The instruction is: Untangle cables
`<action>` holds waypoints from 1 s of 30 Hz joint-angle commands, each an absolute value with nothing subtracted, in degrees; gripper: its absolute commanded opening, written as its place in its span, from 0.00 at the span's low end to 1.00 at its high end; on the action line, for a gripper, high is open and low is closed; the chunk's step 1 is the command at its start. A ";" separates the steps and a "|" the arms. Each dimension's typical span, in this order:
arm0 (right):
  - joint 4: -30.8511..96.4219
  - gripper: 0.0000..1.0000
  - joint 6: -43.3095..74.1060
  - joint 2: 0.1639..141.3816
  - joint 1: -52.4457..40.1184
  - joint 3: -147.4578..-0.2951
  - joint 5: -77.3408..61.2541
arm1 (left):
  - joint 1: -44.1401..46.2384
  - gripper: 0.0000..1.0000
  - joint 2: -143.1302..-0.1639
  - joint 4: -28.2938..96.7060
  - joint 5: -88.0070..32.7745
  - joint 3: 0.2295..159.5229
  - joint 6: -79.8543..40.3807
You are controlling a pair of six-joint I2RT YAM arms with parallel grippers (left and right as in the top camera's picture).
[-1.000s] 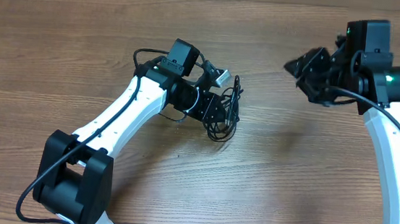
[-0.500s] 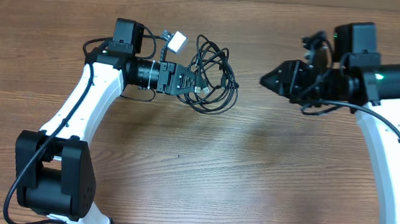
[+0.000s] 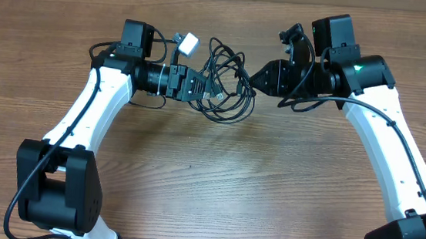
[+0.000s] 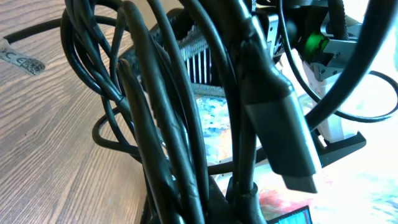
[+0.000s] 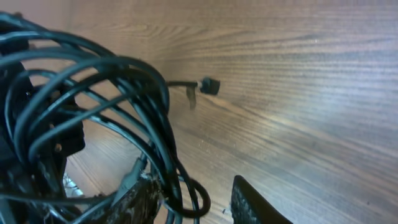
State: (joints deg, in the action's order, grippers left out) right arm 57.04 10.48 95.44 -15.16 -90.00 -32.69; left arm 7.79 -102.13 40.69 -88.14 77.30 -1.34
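Observation:
The cables [image 3: 229, 81] form a tangled coil of thin black strands, held up off the wooden table [image 3: 192, 180] at the middle back. My left gripper [image 3: 203, 86] is shut on the coil's left side. In the left wrist view the strands [image 4: 168, 124] fill the frame, with a flat black plug [image 4: 283, 140] hanging among them. My right gripper [image 3: 257, 82] is at the coil's right edge. In the right wrist view it [image 5: 199, 202] stands open, with a small loop of cable [image 5: 189, 199] between its fingers [image 5: 255, 202], against the left one. One plug tip [image 5: 208, 86] sticks out beyond the coil.
A white connector [image 3: 187, 43] sits by the left wrist camera. A thicker black arm cable [image 3: 99, 48] loops behind the left arm. A strand with a white label [image 4: 18, 59] hangs above the wood at the left.
The left arm swung up and back with the coil, then held still. The right arm moved left until its fingers reached the coil's right edge, and its jaws narrowed a little.

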 commanded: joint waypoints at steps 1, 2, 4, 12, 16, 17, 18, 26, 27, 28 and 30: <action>54.96 0.36 10.17 97.51 -16.49 -91.07 -32.21 | 8.43 0.04 -99.77 40.45 -90.59 78.76 -2.87; 54.50 0.36 10.17 98.00 -16.80 -91.07 -32.23 | 8.51 0.04 -99.77 40.45 -90.59 78.76 -3.07; 54.02 0.36 10.13 98.48 -17.43 -91.07 -32.25 | 8.71 0.04 -99.77 40.45 -90.56 78.76 -3.46; 52.71 0.24 9.58 98.50 -18.79 -91.07 -29.54 | 8.71 0.04 -99.77 40.42 -90.56 78.76 -4.34; 51.66 0.23 9.56 99.20 -18.81 -91.02 -29.32 | 8.71 0.04 -99.77 40.42 -90.56 78.76 -5.13; 51.70 0.22 9.61 99.72 -18.81 -91.02 -28.84 | 8.71 0.04 -99.77 40.42 -90.56 78.76 -5.30; 51.79 0.22 10.00 100.12 -18.81 -91.02 -28.18 | 8.71 0.04 -99.77 40.42 -90.56 78.76 -5.39; 50.89 0.18 13.21 105.06 -18.81 -91.02 -26.98 | 8.71 0.04 -99.77 40.42 -90.56 78.76 -6.52; 50.57 0.18 14.09 105.34 -18.81 -91.02 -27.03 | 8.71 0.04 -99.77 40.42 -90.56 78.76 -6.94; 50.30 0.18 15.14 105.54 -18.85 -91.00 -27.03 | 8.71 0.04 -99.77 40.42 -90.56 78.76 -6.94; 50.06 0.19 15.66 105.58 -18.92 -90.98 -28.40 | 8.71 0.04 -99.77 40.42 -90.56 78.76 -7.14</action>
State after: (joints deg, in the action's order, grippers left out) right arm 50.59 13.28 104.42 -19.53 -90.00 -30.94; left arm 8.27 -102.13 40.60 -86.46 77.30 -6.15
